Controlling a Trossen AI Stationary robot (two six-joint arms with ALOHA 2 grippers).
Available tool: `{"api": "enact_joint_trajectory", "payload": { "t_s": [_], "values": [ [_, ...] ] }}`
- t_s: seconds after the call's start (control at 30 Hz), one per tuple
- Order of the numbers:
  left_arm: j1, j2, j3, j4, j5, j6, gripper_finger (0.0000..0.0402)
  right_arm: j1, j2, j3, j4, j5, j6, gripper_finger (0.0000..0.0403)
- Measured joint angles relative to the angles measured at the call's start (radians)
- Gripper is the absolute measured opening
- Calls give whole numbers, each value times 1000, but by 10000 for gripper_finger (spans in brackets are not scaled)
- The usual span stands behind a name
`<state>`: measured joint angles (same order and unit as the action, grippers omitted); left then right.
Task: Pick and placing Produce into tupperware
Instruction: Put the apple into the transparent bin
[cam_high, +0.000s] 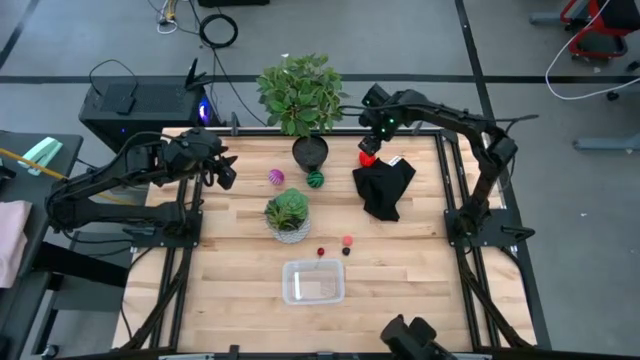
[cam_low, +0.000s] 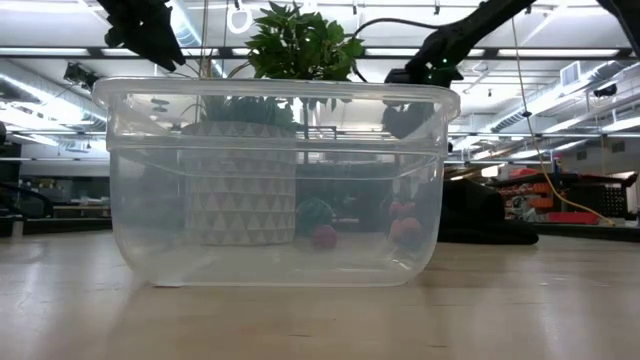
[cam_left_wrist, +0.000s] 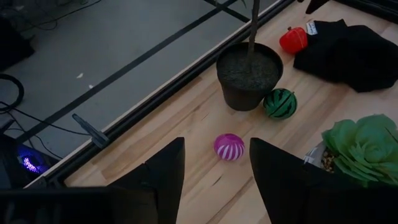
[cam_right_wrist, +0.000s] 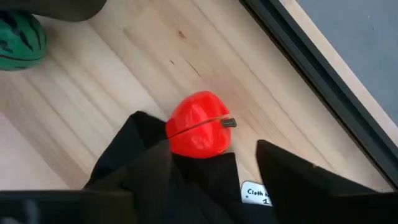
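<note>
The clear tupperware (cam_high: 313, 282) stands near the table's front edge. Of the produce, a red piece with a short stem (cam_right_wrist: 199, 132) lies at the far right, against the edge of a black cloth (cam_high: 385, 188). My right gripper (cam_right_wrist: 214, 171) hangs open just above it, pointing steeply down. A purple striped ball (cam_left_wrist: 229, 147) and a green striped ball (cam_left_wrist: 280, 103) lie by the dark pot (cam_left_wrist: 249, 78). Three tiny red and dark pieces (cam_high: 346, 246) lie behind the tub. My left gripper (cam_high: 225, 172) waits open, raised over the far left.
A tall leafy plant (cam_high: 300, 95) in the dark pot stands at the far middle. A small succulent in a white patterned pot (cam_high: 288, 215) stands mid-table. The black cloth carries a white label (cam_right_wrist: 258, 194). Bare wood lies left and right of the tub.
</note>
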<state>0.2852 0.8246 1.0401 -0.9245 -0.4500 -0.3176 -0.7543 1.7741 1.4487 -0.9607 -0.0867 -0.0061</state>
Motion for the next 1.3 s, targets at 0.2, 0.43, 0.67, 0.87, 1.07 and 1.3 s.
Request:
{"api": "enact_joint_trajectory", "payload": {
  "t_s": [0.2, 0.43, 0.67, 0.87, 1.07, 1.3],
  "values": [
    [0, 0, 0, 0, 0, 0, 192, -4, 17, 0, -2, 7, 54, 339],
    [0, 0, 0, 0, 0, -1, 189, -5, 67, 0, 2, 62, 154, 397],
    [0, 0, 0, 0, 0, -1, 193, -12, 119, 0, 8, 54, 333, 394],
    [0, 0, 0, 0, 0, -2, 190, -7, 149, -1, 17, 45, 346, 399],
    [0, 0, 0, 0, 0, -3, 191, -7, 152, -1, 71, 34, 369, 399],
    [0, 0, 0, 0, 0, -4, 192, -2, 180, -1, 70, 32, 389, 400]
  ]
}}
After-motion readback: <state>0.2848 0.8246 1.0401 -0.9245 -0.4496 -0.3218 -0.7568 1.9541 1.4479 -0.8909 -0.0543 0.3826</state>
